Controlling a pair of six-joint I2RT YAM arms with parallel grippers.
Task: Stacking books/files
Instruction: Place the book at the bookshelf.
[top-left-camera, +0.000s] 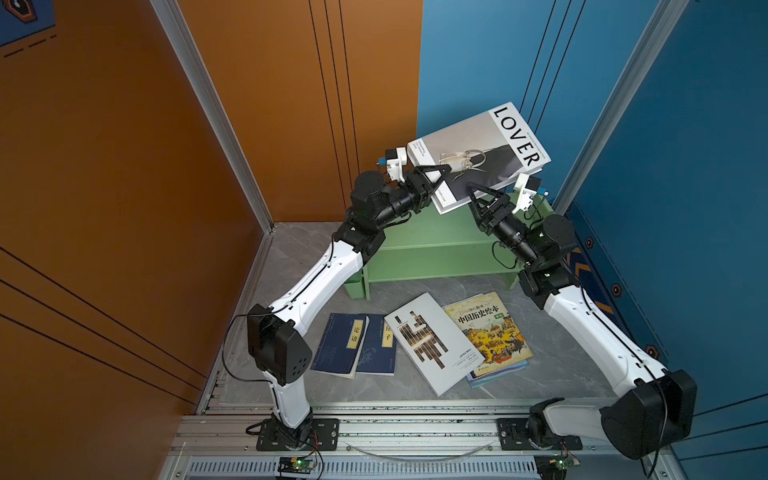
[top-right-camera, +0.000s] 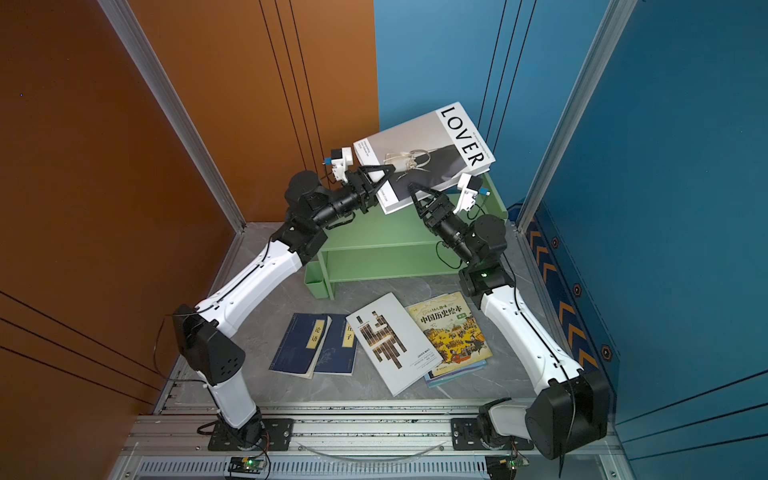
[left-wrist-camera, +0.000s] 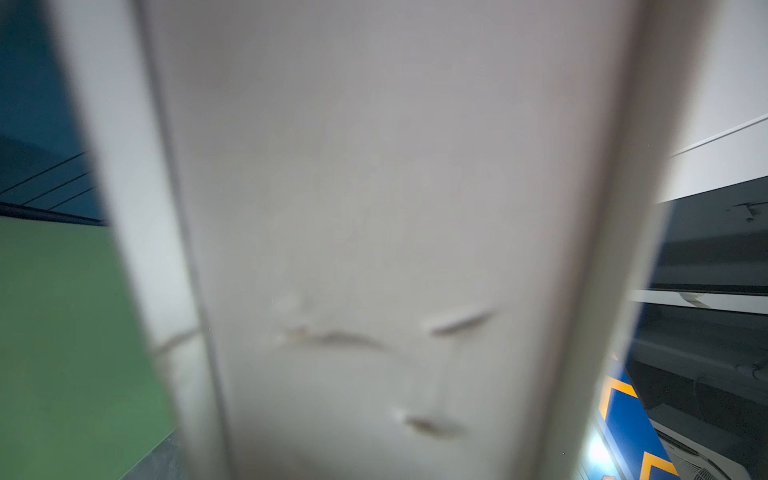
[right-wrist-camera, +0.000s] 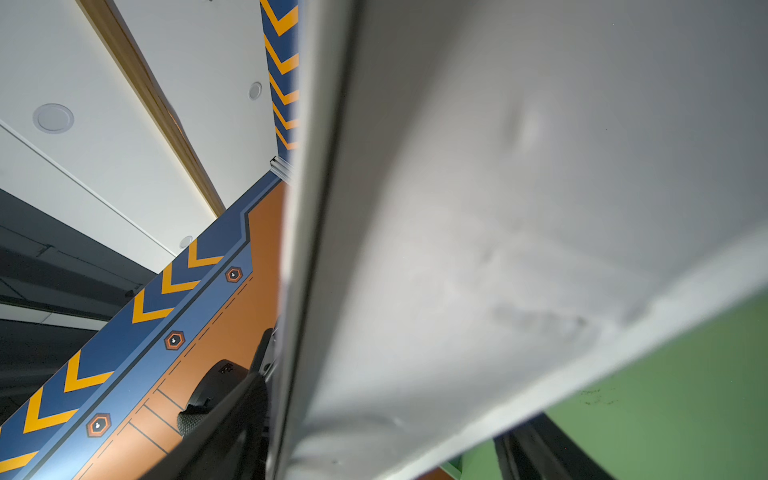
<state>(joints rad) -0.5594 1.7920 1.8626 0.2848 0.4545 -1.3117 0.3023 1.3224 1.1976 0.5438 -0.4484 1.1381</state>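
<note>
The thick white "LOVER" book (top-left-camera: 478, 153) (top-right-camera: 424, 153) hangs tilted above the green shelf (top-left-camera: 436, 245). My left gripper (top-left-camera: 439, 176) (top-right-camera: 383, 176) is shut on its near left corner, and the book's white cover (left-wrist-camera: 374, 208) fills the left wrist view. My right gripper (top-left-camera: 482, 195) (top-right-camera: 419, 194) straddles the book's near edge (right-wrist-camera: 498, 208); one black finger (right-wrist-camera: 232, 415) lies against the cover, while a sliver of green shows between the book and the other finger (right-wrist-camera: 523, 453). On the floor lie two navy books (top-left-camera: 345, 345), a white book with brown-black bars (top-left-camera: 432, 340) and a yellow picture book (top-left-camera: 490, 332) over a thin light-blue book (top-left-camera: 498, 372).
The green shelf has a lower tier and a small side bin (top-left-camera: 357, 286). An orange wall stands to the left and a blue wall (top-left-camera: 685, 166) close on the right. Both arm bases sit on the metal rail (top-left-camera: 415, 432) in front.
</note>
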